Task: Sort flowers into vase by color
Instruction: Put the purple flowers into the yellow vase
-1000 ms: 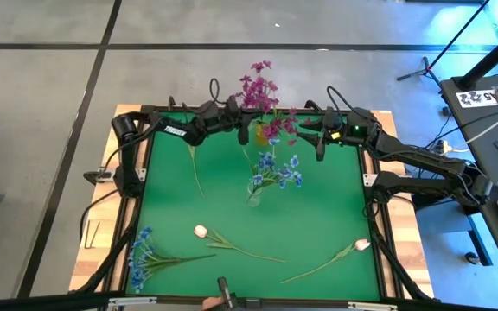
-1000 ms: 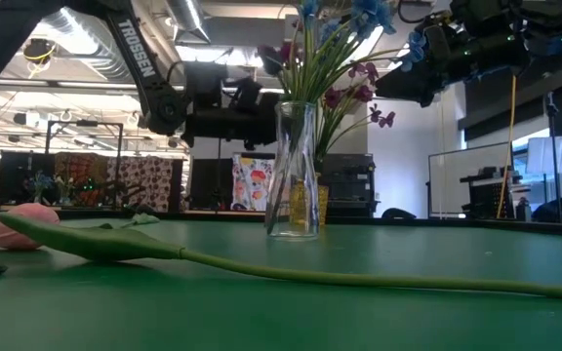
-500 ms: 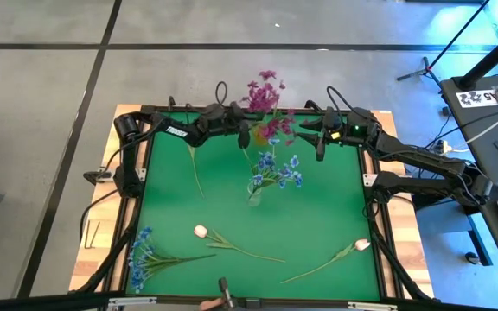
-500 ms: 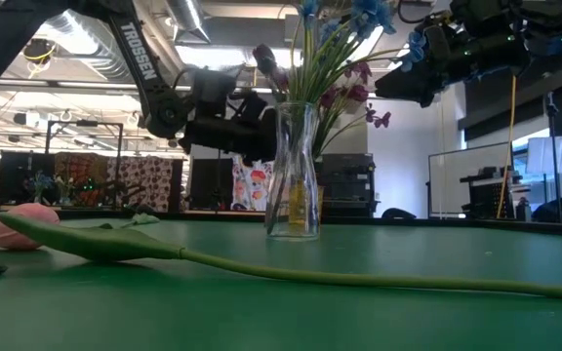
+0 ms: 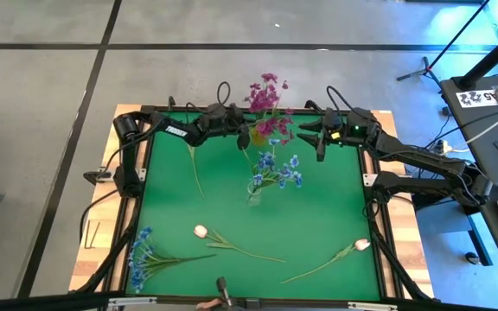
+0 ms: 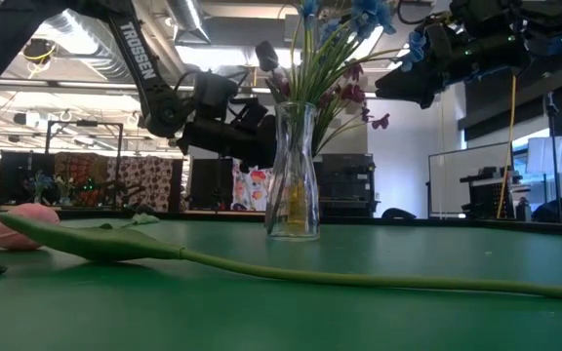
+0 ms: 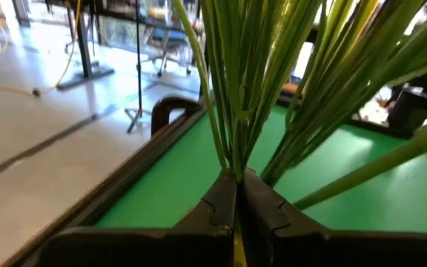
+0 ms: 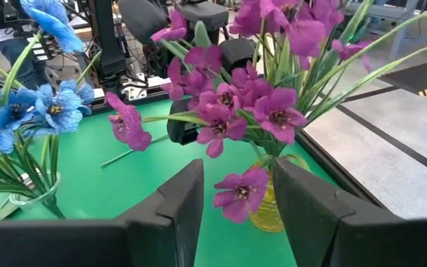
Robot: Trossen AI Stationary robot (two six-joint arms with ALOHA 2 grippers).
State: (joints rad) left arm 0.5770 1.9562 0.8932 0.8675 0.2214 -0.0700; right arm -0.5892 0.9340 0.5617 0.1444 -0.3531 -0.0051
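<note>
Left claw (image 5: 243, 134) at far edge of green bench (image 5: 318, 216), clenched on stems of magenta spray (image 5: 268, 108), blossoms raised beside yellow vase (image 8: 273, 208). Right claw (image 5: 305, 136) near it, fingers parted, grasping nothing. Blue spray (image 5: 275, 171) upright in clear vase (image 6: 293, 185) mid-bench. Loose on near side: blue spray (image 5: 141, 255), two tulips (image 5: 201, 231) (image 5: 362, 244).

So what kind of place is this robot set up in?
Probably a robotics lab or workshop. A green-topped work table stands on a bare concrete floor, a desk with equipment sits beside it, and exposed ceiling lights hang over more workstations behind.
</note>
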